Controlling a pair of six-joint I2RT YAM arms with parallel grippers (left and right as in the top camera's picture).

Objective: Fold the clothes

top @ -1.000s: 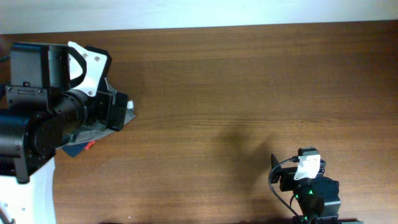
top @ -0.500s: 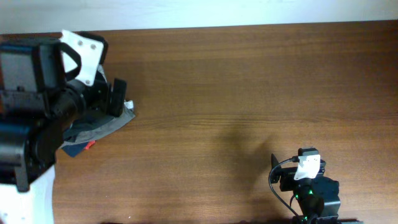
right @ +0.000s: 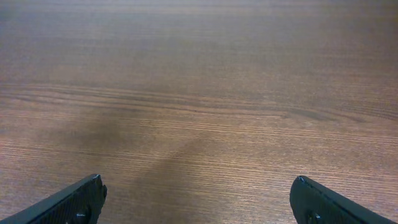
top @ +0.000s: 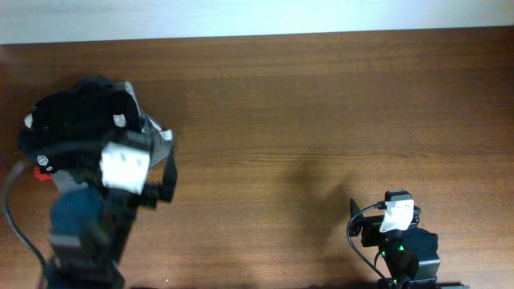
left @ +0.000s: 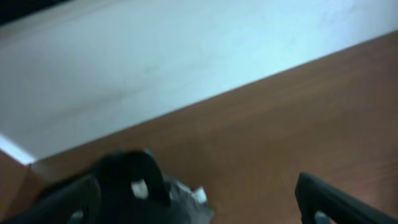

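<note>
One black T-shirt (top: 76,120) sits bunched at far left of the table (top: 321,96), touching a grey garment (top: 163,138). Left gripper (left: 198,183) is near it, fingers spread, empty. Right gripper (right: 196,186) (well apart, near edge) is also spread, empty. Risk: a pinch into the heap prob. catches grey cloth too, or several layers.
</note>
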